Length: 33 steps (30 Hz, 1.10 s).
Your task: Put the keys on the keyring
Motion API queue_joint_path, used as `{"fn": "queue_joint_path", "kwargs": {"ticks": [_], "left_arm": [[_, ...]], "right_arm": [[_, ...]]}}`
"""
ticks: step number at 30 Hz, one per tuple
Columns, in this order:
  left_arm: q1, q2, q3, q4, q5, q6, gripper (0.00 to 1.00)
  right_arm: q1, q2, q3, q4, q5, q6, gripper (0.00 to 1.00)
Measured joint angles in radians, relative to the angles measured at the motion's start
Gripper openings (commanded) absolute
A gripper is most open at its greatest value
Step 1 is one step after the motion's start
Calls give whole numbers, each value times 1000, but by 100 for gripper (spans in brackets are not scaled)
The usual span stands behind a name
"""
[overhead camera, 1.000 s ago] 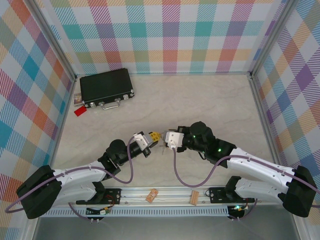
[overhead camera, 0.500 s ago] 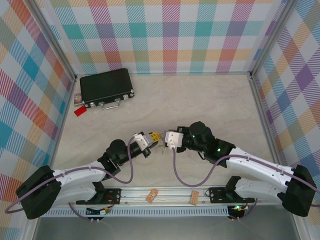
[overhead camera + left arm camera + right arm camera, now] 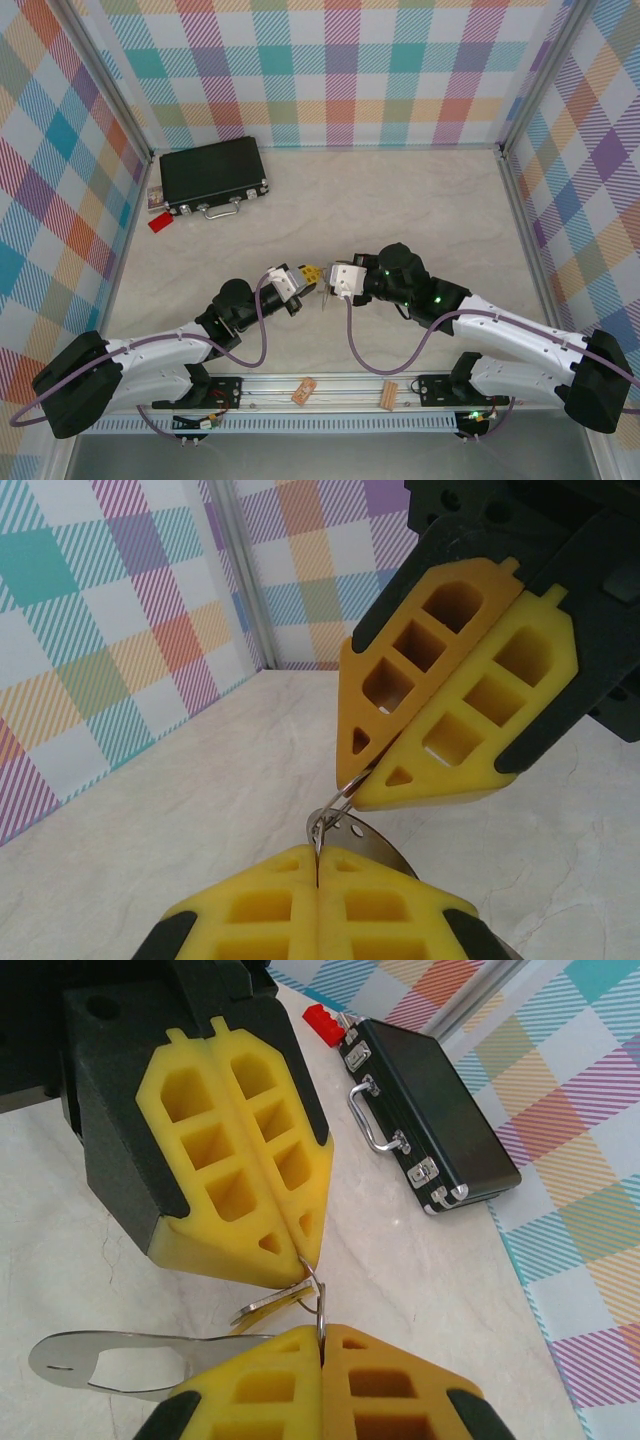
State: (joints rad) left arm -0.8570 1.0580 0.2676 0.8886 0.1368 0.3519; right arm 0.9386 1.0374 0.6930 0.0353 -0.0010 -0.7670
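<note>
Plaid walls surround a pale marbled table [image 3: 420, 200], where two arms meet tip to tip near the middle.
At the far left lies a black case [image 3: 212, 173]. The left gripper [image 3: 317, 858] and the right gripper [image 3: 322, 1335] are both pressed together, nose to nose. Each pinches the thin wire end of the keyring [image 3: 150, 1360], which hangs between them over the tabletop with its flat silver loop dangling beneath the fingertips.
</note>
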Motion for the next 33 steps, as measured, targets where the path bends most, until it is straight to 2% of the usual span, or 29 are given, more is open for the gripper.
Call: {"fn": "queue_joint_path", "kwargs": {"ticks": [33], "left_arm": [[-11, 41, 4, -24, 14, 0, 0]], "right_arm": [[5, 13, 0, -3, 42, 61, 0]]}}
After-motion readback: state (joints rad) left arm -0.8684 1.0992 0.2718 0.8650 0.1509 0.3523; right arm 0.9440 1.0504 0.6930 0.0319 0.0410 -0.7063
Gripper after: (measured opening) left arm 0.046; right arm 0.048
